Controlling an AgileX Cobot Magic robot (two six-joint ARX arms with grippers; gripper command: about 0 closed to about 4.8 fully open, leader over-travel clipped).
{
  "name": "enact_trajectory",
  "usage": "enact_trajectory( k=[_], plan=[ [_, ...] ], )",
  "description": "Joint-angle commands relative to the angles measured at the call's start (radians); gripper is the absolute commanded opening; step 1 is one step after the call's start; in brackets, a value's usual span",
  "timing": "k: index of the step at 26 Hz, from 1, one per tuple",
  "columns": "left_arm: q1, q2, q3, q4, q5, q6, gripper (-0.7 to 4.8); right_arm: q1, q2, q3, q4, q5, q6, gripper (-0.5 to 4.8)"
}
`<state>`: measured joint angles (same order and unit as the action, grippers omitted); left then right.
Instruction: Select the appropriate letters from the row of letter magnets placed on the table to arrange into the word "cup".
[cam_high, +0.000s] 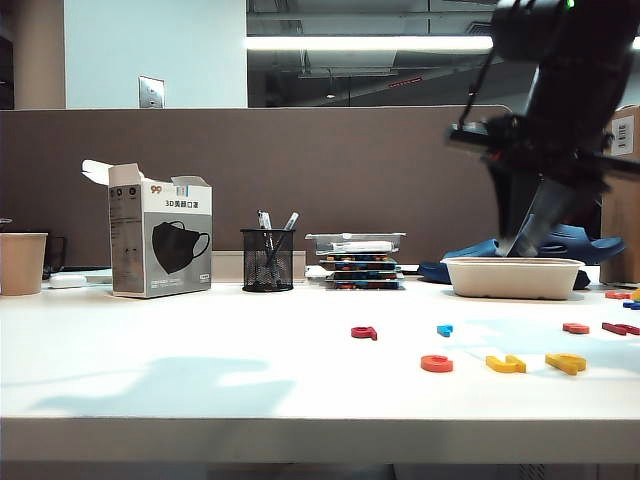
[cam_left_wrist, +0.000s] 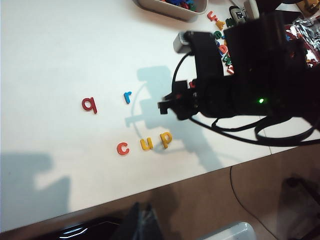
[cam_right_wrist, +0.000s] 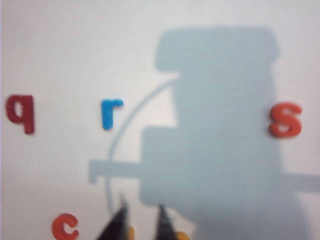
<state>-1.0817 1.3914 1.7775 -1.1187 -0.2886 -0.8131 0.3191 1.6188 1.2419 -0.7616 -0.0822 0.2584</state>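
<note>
On the white table (cam_high: 200, 350), the orange-red "c" (cam_high: 436, 363), yellow "u" (cam_high: 506, 364) and yellow "p" (cam_high: 566, 362) lie in a row near the front edge; the left wrist view shows c (cam_left_wrist: 123, 148), u (cam_left_wrist: 146, 144), p (cam_left_wrist: 165, 139) reading "cup". Behind them lie the dark red "q" (cam_high: 364, 332) and blue "r" (cam_high: 444, 329). My right gripper (cam_right_wrist: 141, 217) hangs above the row, open by a narrow gap with nothing between its fingers, and the "c" (cam_right_wrist: 65, 226) shows beside it. My left gripper (cam_left_wrist: 142, 215) is shut, off the table's front edge.
A red "s" (cam_high: 575, 328) and other loose letters (cam_high: 620, 328) lie at the right. A beige tray (cam_high: 513, 277) holding letters stands behind them. At the back are a mask box (cam_high: 160, 243), mesh pen holder (cam_high: 267, 260), stacked cases (cam_high: 360, 262) and paper cup (cam_high: 22, 262).
</note>
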Motion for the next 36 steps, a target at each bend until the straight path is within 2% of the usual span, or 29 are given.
enact_trajectory(
  k=[1, 4, 10, 18, 23, 24, 26, 29, 31, 34, 36],
  plan=[
    [0.0, -0.003, 0.003, 0.006, -0.003, -0.003, -0.05, -0.003, -0.034, 0.043, -0.004, 0.023, -0.032, 0.0],
    [0.0, -0.003, 0.003, 0.006, -0.003, -0.003, -0.05, -0.011, -0.075, 0.066, -0.003, 0.068, -0.051, -0.06],
    [0.0, -0.003, 0.003, 0.01, -0.003, -0.003, -0.05, -0.088, -0.195, 0.065, 0.006, 0.087, -0.098, -0.06],
    [0.0, -0.003, 0.003, 0.031, -0.003, -0.003, -0.05, -0.281, -0.381, 0.065, -0.048, 0.076, -0.129, -0.06],
    [0.002, -0.003, 0.003, 0.109, -0.028, 0.01, -0.05, -0.454, -0.528, 0.062, -0.074, -0.015, -0.131, -0.06],
    [0.002, -0.003, 0.003, 0.133, -0.034, 0.035, -0.05, -0.479, -0.549, 0.062, -0.078, -0.031, -0.13, -0.06],
    [0.002, -0.003, 0.003, 0.205, -0.041, 0.153, -0.05, -0.525, -0.599, 0.058, -0.08, -0.056, -0.13, -0.06],
    [0.012, -0.003, 0.003, 0.303, -0.077, 0.313, -0.05, -0.551, -0.647, 0.035, -0.08, -0.056, -0.131, -0.06],
    [0.031, -0.003, 0.004, 0.364, -0.093, 0.377, -0.05, -0.554, -0.676, 0.015, -0.08, -0.055, -0.13, -0.06],
    [0.096, -0.004, 0.004, 0.441, -0.085, 0.449, -0.05, -0.554, -0.723, -0.028, -0.08, -0.06, -0.131, -0.06],
    [0.185, -0.018, 0.005, 0.455, -0.064, 0.504, -0.05, -0.545, -0.775, -0.084, -0.079, -0.1, -0.13, -0.06]
  ],
)
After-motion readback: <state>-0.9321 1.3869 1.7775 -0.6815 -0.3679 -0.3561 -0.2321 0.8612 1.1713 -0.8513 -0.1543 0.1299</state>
